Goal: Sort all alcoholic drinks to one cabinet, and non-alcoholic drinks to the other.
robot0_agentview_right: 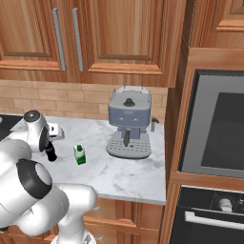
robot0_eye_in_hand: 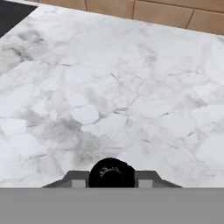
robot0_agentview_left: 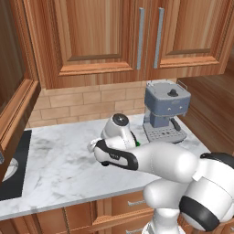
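Right now the small black bottle is standing upright on the marble counter, with the gripper coming down over it. In the hand view the bottle's dark rounded top is sitting between the two fingertips, which are drawn in close on either side of it. The jaws look nearly closed around the bottle, though whether they are actually gripping it yet is hard to tell.

Just beside the bottle, toward the coffee machine, the small green-and-white carton is waiting upright on the counter, apart from both.

Above the counter, the two wooden cabinet doors with grey bar handles are both standing closed.

Judging from this, the sorting seems to be at an early stage: one non-alcoholic drink is being picked up, the carton is untouched, and a cabinet needs opening. Where the two alcoholic bottles are cannot be told.
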